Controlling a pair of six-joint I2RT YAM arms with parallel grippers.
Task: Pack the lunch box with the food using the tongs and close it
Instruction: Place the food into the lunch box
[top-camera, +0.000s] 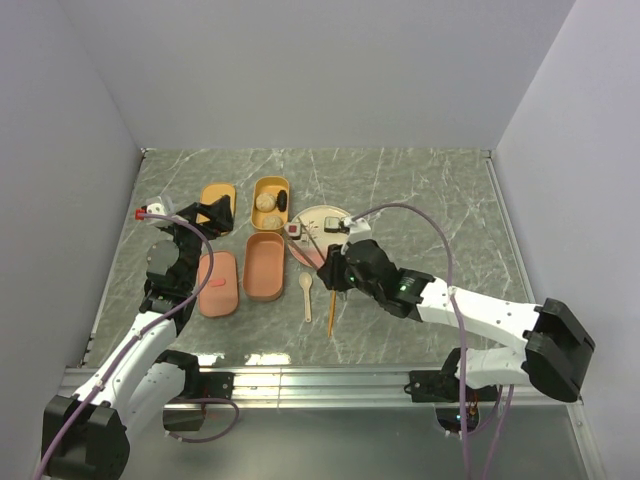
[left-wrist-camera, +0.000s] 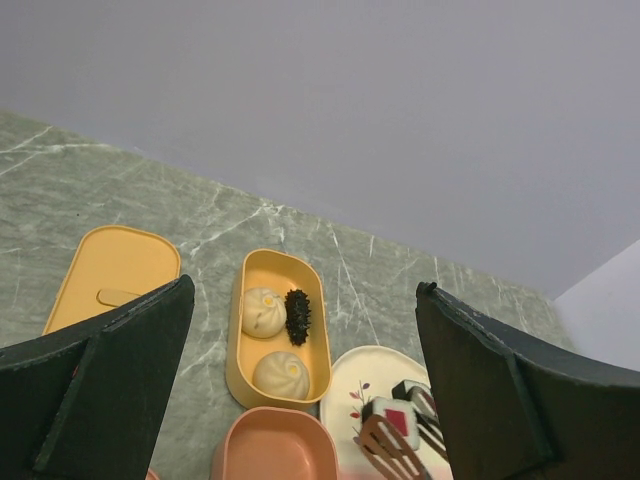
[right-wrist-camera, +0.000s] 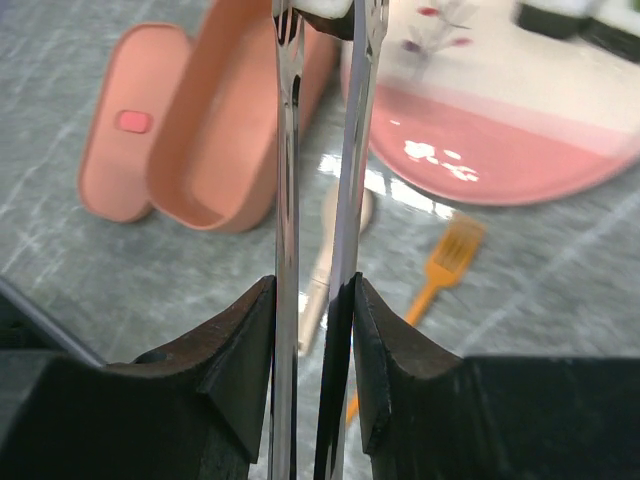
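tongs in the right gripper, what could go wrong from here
The tongs seem to pinch the sushi roll only at their far tips, so it could slip out mid-carry. The thin metal arms could also twist in the right gripper. The fork lies just below and could be knocked if the tongs dip.

I get even, bright overhead light on the counter — soft, faint shadows only. In my right wrist view the plate is blurred with white glare spots (the tongs gleam too); the left wrist view is sharp.
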